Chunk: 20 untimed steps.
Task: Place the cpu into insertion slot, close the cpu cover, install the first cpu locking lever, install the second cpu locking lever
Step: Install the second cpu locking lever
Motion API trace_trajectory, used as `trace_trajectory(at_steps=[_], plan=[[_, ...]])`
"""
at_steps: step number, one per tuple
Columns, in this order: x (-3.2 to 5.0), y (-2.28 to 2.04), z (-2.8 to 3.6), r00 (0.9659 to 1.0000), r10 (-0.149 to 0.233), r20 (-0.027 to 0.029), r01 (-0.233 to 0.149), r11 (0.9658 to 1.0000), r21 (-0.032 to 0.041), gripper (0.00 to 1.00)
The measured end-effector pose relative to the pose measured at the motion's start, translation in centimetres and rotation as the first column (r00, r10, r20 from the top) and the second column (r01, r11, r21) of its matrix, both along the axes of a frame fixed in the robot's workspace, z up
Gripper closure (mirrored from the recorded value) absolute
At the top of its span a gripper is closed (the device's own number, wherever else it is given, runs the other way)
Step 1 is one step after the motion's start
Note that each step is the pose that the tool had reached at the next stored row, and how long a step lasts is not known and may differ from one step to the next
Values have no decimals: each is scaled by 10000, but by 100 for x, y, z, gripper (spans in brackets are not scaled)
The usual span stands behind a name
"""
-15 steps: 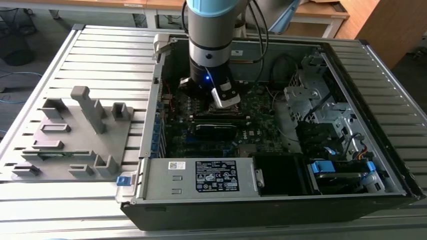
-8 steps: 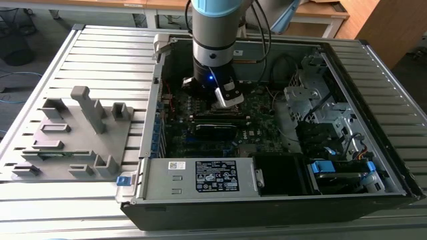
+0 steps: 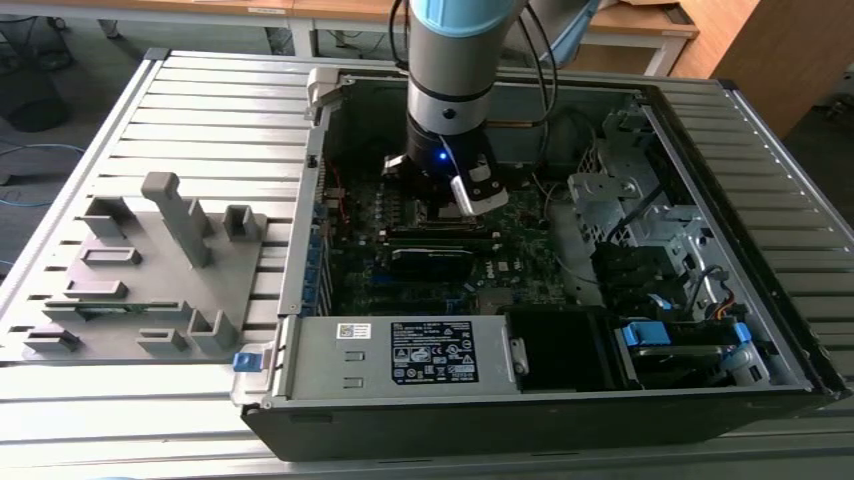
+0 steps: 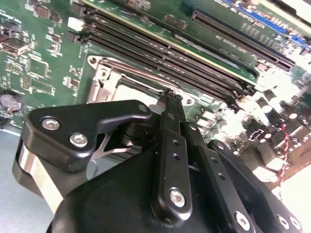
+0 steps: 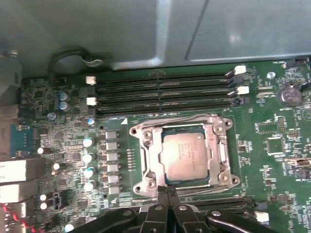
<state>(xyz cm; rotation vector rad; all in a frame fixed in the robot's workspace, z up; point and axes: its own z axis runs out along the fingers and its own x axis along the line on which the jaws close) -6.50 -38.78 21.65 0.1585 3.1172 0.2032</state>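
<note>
Exterior view: your arm [image 3: 454, 60] reaches down into the open computer case [image 3: 534, 400], which lies on a slatted metal worktop [image 3: 200, 110]; the gripper [image 3: 447, 205] is low over the motherboard [image 3: 400, 275], near the board's middle. A grey fixture tray [image 3: 147, 270] with upright pegs sits on the worktop to the exterior view's left of the case, and the power supply [image 3: 400, 355] fills the case's near edge. Second wrist view: the gripper's black fingers [image 4: 172, 145] are pressed together with no gap you can make out and nothing between them; their tips sit just at the edge of the silvery cpu cover [image 4: 109, 73], beside the long black memory slots [image 4: 160, 53]. First wrist view: the cpu [image 5: 188, 157] lies flat in the insertion slot [image 5: 183, 155], its dull metal top showing through the window of the cpu cover, which lies down flat around it. The clenched gripper [image 5: 167, 191] tips sit at the socket's edge, touching or just short of the frame; you cannot tell which. The four memory slots [image 5: 165, 90] run parallel along the socket's far side.
</note>
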Motion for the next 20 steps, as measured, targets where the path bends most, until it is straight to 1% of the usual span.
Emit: trace_trajectory(at_steps=[2, 5, 6, 7, 10, 12, 14, 20], plan=[[11, 12, -2, 10000, -1, 0, 1, 10000, -1, 90], [13, 65, -6, 10000, 1, 0, -1, 10000, -8, 90], [14, 111, -9, 10000, 0, 0, 0, 10000, -35, 90], [14, 139, -10, 10000, 1, -1, -1, 10000, -60, 90], [15, 214, -13, 10000, -1, 0, 1, 9999, -155, 90], [18, 253, -16, 10000, -1, -1, 1, 9998, -183, 90], [43, 265, -19, 10000, 1, 0, -1, 9998, -196, 90], [151, 291, -25, 10000, 0, -1, 0, 9997, -228, 90]])
